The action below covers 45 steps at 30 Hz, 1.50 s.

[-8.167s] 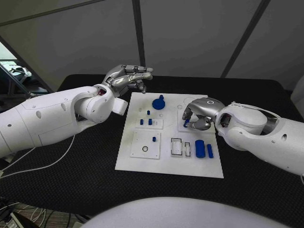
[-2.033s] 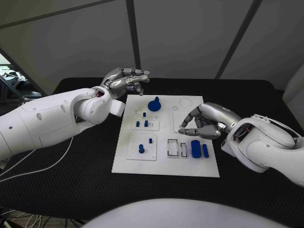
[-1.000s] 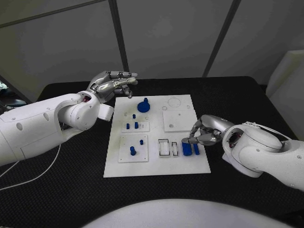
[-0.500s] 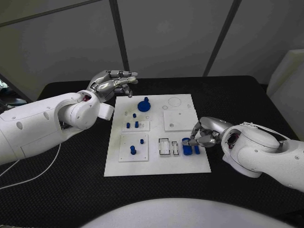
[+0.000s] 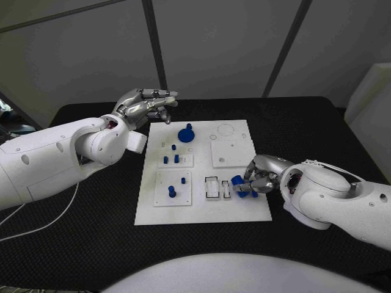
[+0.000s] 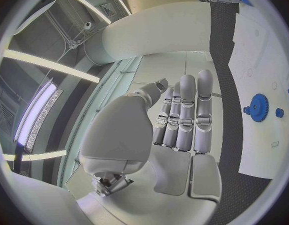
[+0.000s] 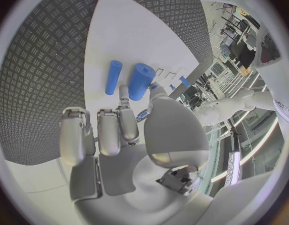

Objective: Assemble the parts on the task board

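Right robot hand closing on thick blue cylinder, grasp unconfirmed. Cylinder lengthwise along task board. Left robot hand loosely curled, empty, well apart.

Grey panelled walls stand behind the black table.

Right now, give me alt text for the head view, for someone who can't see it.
The right hand touches the thick blue cylinder near the white task board's near right corner. The left hand hovers curled beyond the board's far left corner, holding nothing.
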Tool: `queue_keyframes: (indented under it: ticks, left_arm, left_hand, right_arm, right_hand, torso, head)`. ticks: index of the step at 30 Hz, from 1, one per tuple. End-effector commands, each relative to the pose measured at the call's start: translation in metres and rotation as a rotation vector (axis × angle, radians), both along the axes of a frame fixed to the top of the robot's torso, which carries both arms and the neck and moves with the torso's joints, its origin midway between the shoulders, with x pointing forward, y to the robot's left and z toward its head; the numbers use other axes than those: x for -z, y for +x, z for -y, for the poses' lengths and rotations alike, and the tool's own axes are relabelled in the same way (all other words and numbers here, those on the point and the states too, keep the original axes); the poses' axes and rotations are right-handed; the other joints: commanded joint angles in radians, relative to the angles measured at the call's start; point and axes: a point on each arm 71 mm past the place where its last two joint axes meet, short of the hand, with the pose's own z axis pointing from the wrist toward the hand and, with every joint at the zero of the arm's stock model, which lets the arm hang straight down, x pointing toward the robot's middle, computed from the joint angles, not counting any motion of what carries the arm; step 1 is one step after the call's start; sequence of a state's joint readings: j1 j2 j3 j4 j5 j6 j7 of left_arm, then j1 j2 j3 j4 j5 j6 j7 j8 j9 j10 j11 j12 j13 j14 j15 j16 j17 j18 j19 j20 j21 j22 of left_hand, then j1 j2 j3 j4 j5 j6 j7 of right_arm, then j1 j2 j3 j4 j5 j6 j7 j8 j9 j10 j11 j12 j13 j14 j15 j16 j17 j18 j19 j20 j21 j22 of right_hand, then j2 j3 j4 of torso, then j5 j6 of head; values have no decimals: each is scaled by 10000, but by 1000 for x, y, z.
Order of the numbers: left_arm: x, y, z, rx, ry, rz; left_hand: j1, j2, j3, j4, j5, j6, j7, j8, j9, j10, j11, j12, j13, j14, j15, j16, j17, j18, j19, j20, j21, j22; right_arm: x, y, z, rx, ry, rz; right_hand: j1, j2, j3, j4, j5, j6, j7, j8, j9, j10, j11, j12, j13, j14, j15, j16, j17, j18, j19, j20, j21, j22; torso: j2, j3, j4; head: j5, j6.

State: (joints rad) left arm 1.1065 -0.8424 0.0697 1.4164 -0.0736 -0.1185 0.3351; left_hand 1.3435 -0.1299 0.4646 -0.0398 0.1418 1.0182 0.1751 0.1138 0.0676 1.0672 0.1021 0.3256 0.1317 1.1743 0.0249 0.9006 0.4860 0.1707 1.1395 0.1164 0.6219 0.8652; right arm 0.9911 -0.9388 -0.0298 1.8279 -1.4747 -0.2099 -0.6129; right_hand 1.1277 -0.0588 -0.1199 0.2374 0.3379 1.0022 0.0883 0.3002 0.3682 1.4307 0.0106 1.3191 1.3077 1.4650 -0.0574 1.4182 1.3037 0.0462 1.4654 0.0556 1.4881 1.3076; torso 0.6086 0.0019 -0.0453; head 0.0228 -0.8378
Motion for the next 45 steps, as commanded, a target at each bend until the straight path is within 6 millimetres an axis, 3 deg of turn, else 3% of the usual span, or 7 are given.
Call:
queue_keyframes:
  ticks: [1,12,19,25,31,43,45]
  left_arm:
    - [-2,0,1,65,-86,32]
    - [-2,-1,0,69,-73,10]
    - [-2,-1,-1,69,-64,-5]
    - [-1,-1,0,95,-72,-13]
    - [-1,-1,0,89,-69,-17]
    - [-1,-1,1,94,-60,-44]
    - [-1,-1,0,74,-48,-48]
  left_hand:
    - [-70,29,-47,23,-44,-14,25,-41,-5,-75,27,42,15,-61,-16,10,-13,116,-51,23,-58,-12]
    - [-70,29,-47,23,-44,-14,25,-41,-5,-75,27,42,15,-61,-16,10,-13,116,-51,23,-58,-12]
    - [-70,29,-47,23,-44,-14,25,-41,-5,-75,27,42,15,-61,-16,10,-13,116,-51,23,-58,-12]
    - [-86,30,-57,35,-41,-21,24,-43,-6,-87,27,46,14,-64,-15,15,-21,117,-51,26,-68,-17]
    - [-86,30,-57,35,-41,-21,24,-43,-6,-87,27,46,14,-64,-15,15,-21,117,-51,26,-68,-17]
    - [-77,31,-55,29,-38,-24,21,-44,-6,-95,24,48,13,-67,-17,17,-25,118,-50,26,-73,-20]
    - [-77,31,-55,29,-38,-24,21,-44,-6,-95,24,48,13,-67,-17,17,-25,118,-50,26,-73,-20]
  right_arm:
    - [3,-1,-1,-79,-212,-64]
    - [10,2,-5,101,11,-111]
    - [11,2,-4,297,193,-131]
    - [10,1,-3,376,278,-113]
    - [3,-4,-4,556,934,152]
    - [-17,-15,-12,528,2472,896]
    - [-18,-16,-14,432,2449,825]
  right_hand:
    - [127,30,-85,10,-64,-111,3,77,37,-57,2,-65,150,559,11,21,-1,-114,131,8,-1,1204]
    - [298,167,-129,31,-19,-184,4,170,162,-52,2,-77,170,557,11,16,-5,-115,135,8,0,1213]
    - [487,283,-241,61,360,-279,-4,309,340,-49,-5,-106,185,561,5,20,7,-115,137,3,-2,1218]
    - [782,358,-304,-43,817,-326,-22,449,502,-41,-23,-127,206,563,-11,23,17,-114,135,-12,-7,1218]
    - [870,443,-350,-43,1090,-355,-30,519,588,-14,-32,-109,245,572,-19,45,56,-121,155,-21,8,1248]
    - [715,536,-503,159,1184,-298,-78,643,705,50,-68,-56,315,587,-42,78,108,-136,200,-37,48,1317]
    - [719,540,-506,162,1195,-294,-82,649,711,56,-71,-48,324,589,-44,84,119,-139,208,-39,55,1329]
  torso:
    - [2,8,-6]
    - [-9,3,17]
    - [-10,-2,-18]
    - [-17,-1,-7]
    - [-16,6,-6]
    - [6,-1,33]
    - [-1,-5,15]
  head:
    - [39,-11]
    - [45,-35]
    - [57,-23]
    - [34,0]
    - [21,1]
    - [12,50]
    - [26,41]
